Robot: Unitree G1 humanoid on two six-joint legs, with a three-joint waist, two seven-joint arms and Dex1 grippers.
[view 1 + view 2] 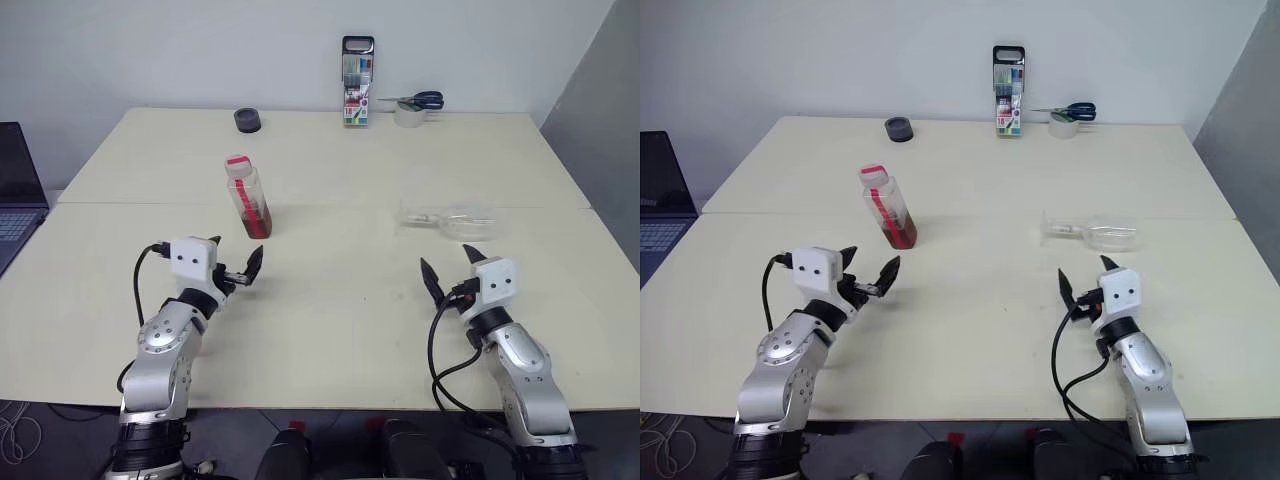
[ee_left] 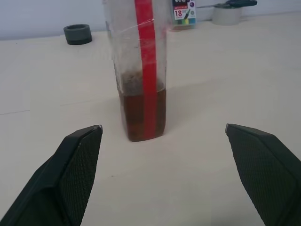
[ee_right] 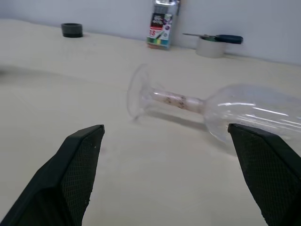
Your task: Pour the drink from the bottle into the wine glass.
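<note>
Left gripper (image 1: 243,270), jaws wide, empty, faces the capped clear plastic bottle (image 1: 247,196) of reddish-brown drink (image 2: 142,114) just ahead. Right gripper (image 1: 451,270), jaws wide, faces the clear stemmed wine glass (image 1: 450,219) lying sideways on the cream bench (image 1: 330,300); nudged, it could roll away.

Two head-mounted eyes look forward and down across the pale surface (image 1: 330,300) toward the white back wall, taking in both arms from above and sharing nearly the same scene. The left wrist camera sits low, close behind the upright bottle (image 2: 141,70). The right wrist camera, equally low, faces the toppled wine glass (image 3: 211,106). Both wrist views share the marker-pen case (image 3: 161,23) at the far edge.
</note>
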